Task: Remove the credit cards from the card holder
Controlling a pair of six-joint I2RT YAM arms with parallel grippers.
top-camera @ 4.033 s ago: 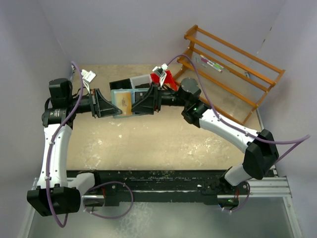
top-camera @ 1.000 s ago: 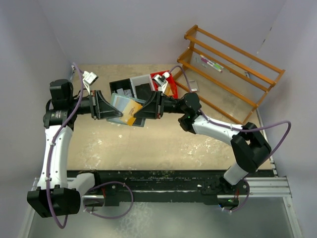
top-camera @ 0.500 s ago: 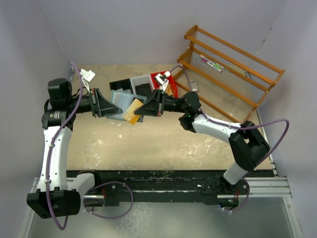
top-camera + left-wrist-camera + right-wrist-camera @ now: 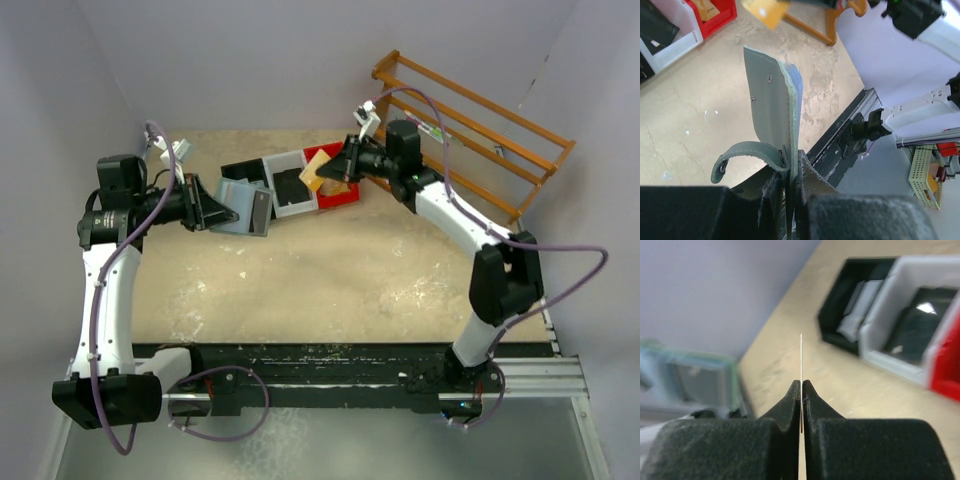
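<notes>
The card holder point(image 4: 245, 210), a mint-green wallet, hangs above the table at the left, and my left gripper point(image 4: 222, 213) is shut on its lower edge. In the left wrist view the card holder point(image 4: 774, 105) stands edge-on between the jaws of the left gripper point(image 4: 792, 167), its snap tab point(image 4: 740, 152) curling off to the left. My right gripper point(image 4: 328, 172) is shut on a tan-orange credit card point(image 4: 314, 172) held over the bins at the back. The right wrist view shows that credit card point(image 4: 801, 357) as a thin line pinched in the right gripper point(image 4: 801, 386).
A black bin point(image 4: 243, 176), a grey-white bin point(image 4: 290, 188) and a red bin point(image 4: 340, 190) stand in a row at the back of the table. A wooden rack point(image 4: 470, 140) leans at the back right. Purple walls close in on three sides.
The right gripper has pulled the tan-orange card out of the card holder and carried it back and to the right, over the bins. The left gripper still holds the card holder, shifted slightly left.
</notes>
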